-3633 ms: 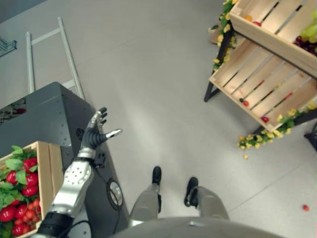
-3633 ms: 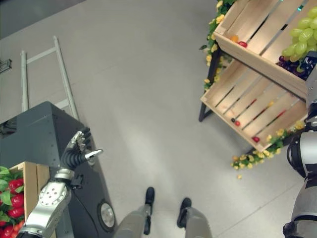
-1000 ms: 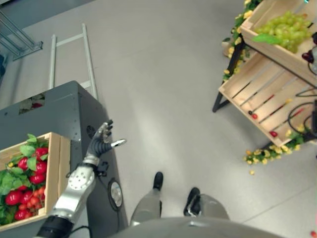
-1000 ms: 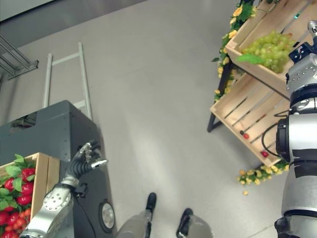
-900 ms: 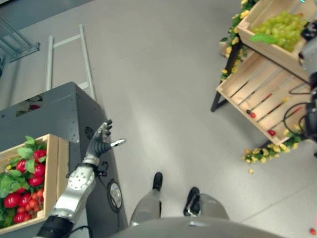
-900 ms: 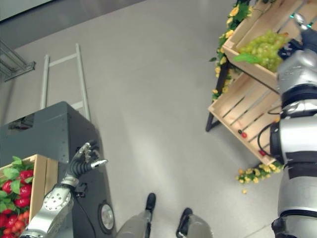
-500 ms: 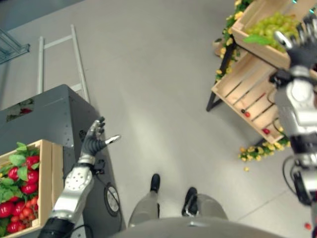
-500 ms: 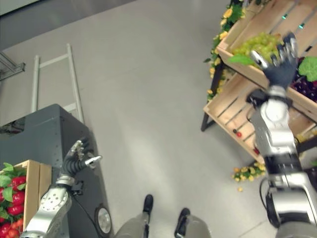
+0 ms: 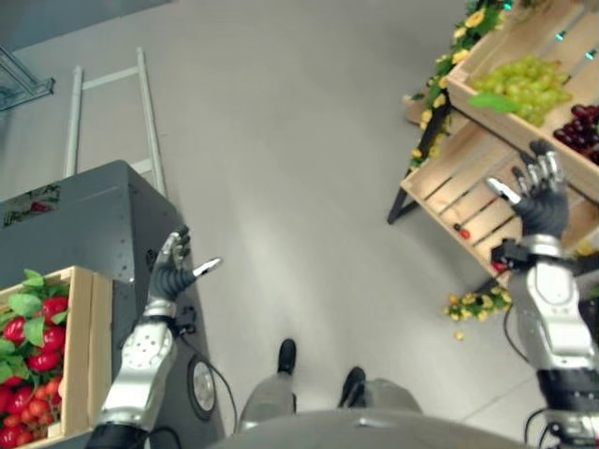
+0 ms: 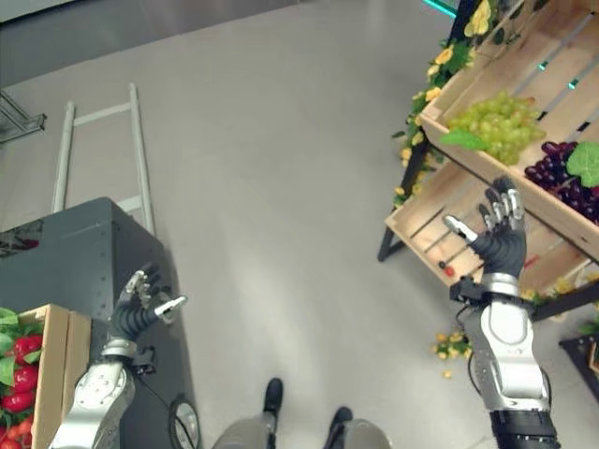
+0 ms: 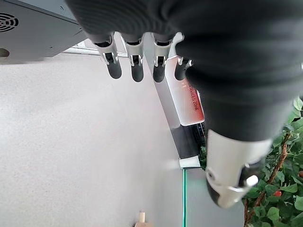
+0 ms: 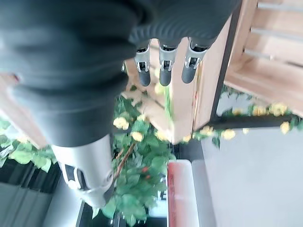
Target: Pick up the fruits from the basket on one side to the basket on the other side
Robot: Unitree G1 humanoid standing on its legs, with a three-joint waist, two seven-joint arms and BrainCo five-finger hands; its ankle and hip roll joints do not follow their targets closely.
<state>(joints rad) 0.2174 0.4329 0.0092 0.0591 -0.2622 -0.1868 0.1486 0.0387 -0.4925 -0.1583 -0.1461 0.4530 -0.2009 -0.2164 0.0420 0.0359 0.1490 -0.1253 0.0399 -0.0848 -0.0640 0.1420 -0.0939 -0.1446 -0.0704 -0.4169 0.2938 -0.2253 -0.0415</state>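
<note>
Right hand [image 10: 498,245]: raised at right of frame before the lower crate, fingers straight and spread, thumb out, holding nothing. Right wrist view confirms straight fingers [image 12: 164,66] with no fruit between them.

Left hand [image 9: 174,271]: raised at lower left over the dark grey cabinet [image 9: 84,224], fingers relaxed and apart, thumb out, empty. Left wrist view agrees.

Green grape bunch [image 10: 491,123]: lying in the upper crate [image 10: 524,75] of the tilted wooden stand, upper right of frame.

Dark purple grapes [image 10: 557,178]: same crate, just right of and below the green bunch, a green leaf [image 10: 588,161] beside them.

Lower crate [image 9: 468,192]: slatted, mostly bare; a few small red fruits [image 9: 466,230] sit near its lower edge.

Wooden box of red fruits [image 9: 37,360]: lower left edge of frame, on the cabinet, red fruit and green leaves inside.

Yellow flower garland [image 9: 477,302]: trailing on the floor below the stand and up its left post.

Metal ladder frame [image 9: 108,117]: flat on the floor, upper left.

Progress, as judged: no fruit is in either hand, so no carry is under way; grapes on the right and red fruit on the left lie well apart. The green grapes have already been moved and released in the upper crate.

View differences: the right eye view shows more of the purple grapes and leaf than the left eye view; the left eye view shows more of the box of red fruit. The right wrist view shows foliage and yellow blooms close behind the fingers.
</note>
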